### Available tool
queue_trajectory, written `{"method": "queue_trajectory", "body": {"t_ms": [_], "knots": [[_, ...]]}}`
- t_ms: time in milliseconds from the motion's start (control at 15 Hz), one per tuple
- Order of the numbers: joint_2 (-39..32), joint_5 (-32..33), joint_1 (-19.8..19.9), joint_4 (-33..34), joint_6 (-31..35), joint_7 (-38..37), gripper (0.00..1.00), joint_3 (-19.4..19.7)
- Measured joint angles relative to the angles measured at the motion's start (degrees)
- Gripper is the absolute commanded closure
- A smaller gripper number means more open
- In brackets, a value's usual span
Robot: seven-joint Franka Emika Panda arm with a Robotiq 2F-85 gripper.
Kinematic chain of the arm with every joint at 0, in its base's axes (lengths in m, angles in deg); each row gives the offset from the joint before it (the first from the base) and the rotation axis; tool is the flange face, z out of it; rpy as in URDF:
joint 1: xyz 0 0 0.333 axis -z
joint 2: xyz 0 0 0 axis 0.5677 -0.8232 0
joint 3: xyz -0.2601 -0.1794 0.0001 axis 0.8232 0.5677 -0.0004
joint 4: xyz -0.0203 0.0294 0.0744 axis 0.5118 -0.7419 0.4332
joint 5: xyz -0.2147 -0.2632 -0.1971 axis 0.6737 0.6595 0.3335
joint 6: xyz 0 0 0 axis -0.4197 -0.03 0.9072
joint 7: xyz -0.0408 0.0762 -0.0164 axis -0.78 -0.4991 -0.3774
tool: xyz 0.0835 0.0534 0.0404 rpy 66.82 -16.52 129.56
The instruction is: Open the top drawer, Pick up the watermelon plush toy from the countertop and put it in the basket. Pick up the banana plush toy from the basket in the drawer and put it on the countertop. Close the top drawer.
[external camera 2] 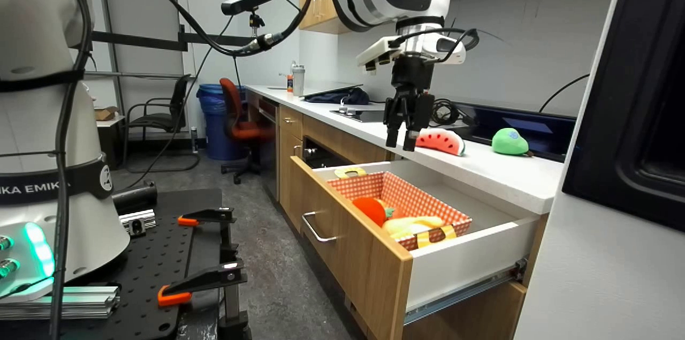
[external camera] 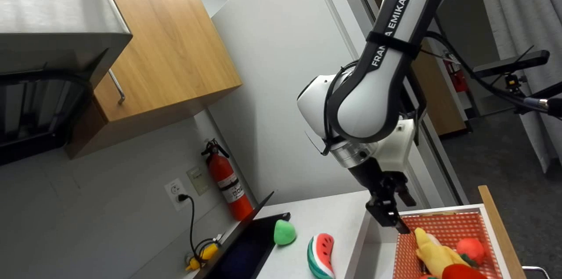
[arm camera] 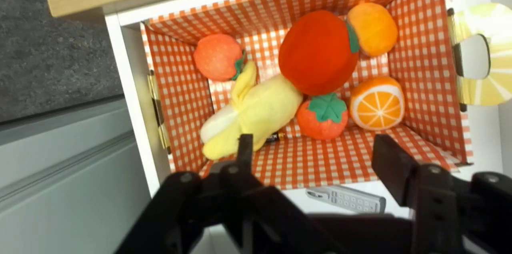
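Note:
The top drawer (external camera 2: 342,233) is pulled open. A red-and-white checked basket (arm camera: 328,170) sits in it and also shows in both exterior views (external camera: 452,222) (external camera 2: 353,186). The yellow banana plush (arm camera: 266,106) lies in the basket among other plush toys (external camera: 432,255) (external camera 2: 412,226). The watermelon plush (external camera: 321,256) lies on the white countertop (external camera: 347,215), near its front edge (external camera 2: 441,141); it is out of the wrist view. My gripper (arm camera: 314,142) is open and empty, pointing down above the basket's countertop side (external camera: 406,215) (external camera 2: 401,142).
A green plush (external camera: 285,232) lies farther back on the countertop (external camera 2: 509,142). The basket also holds a large red plush (arm camera: 319,52), a tomato (arm camera: 323,117), an orange half (arm camera: 377,103) and others. A grey remote-like item (arm camera: 348,199) shows beside the basket.

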Motion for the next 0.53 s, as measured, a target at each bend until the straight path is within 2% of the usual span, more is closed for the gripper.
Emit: {"method": "queue_trajectory", "body": {"t_ms": [533], "knots": [[-1.28, 0.03, -2.37, 5.94, 7.29, -4.07, 0.00, -0.83]]}}
